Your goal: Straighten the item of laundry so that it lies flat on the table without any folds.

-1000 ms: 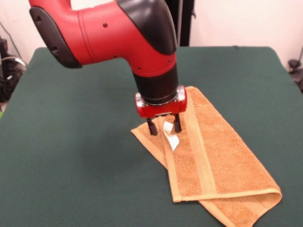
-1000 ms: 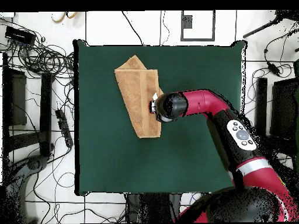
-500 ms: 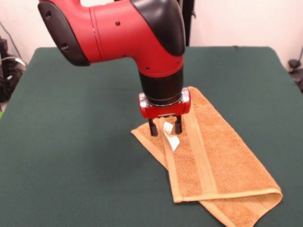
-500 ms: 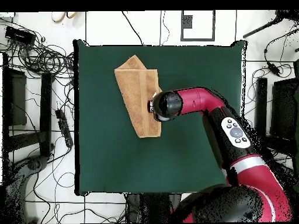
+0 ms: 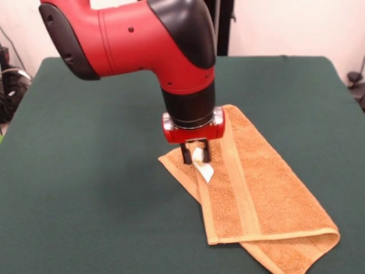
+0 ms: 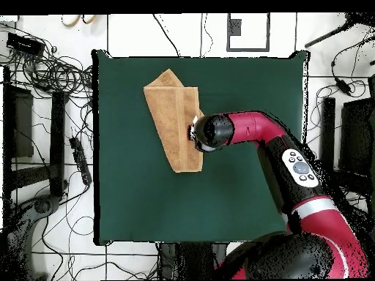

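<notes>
The orange-tan towel (image 5: 268,194) lies folded over on itself on the dark green table (image 5: 85,188), with a pale stripe band running along the top layer. Its white tag (image 5: 204,170) sticks out partway along the folded layer's left edge in the front view. My gripper (image 5: 195,157) points straight down at that spot, with its two black fingers drawn in around the tag and the towel's edge. In the overhead view the towel (image 6: 172,117) is a long strip at the table's (image 6: 249,95) upper left. My wrist (image 6: 211,133) covers the towel's right edge and hides the fingers.
Cables and equipment (image 6: 51,73) lie on the floor around the table. A black stand (image 5: 356,77) shows behind the table's far edge in the front view.
The gripper's fingers have drawn closer together around the towel's tagged edge. The arm has shifted slightly; the towel has not moved.
</notes>
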`<control>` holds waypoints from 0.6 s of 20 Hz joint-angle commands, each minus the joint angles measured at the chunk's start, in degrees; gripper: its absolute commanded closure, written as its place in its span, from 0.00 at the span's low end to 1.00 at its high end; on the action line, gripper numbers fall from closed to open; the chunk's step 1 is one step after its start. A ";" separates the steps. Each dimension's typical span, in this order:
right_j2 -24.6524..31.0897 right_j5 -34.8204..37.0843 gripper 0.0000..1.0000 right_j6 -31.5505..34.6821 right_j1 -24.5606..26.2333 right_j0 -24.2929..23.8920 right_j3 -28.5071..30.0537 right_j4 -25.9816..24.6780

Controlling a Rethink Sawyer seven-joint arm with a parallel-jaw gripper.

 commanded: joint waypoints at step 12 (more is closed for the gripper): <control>-5.39 -14.04 1.00 7.31 8.68 2.58 0.41 1.07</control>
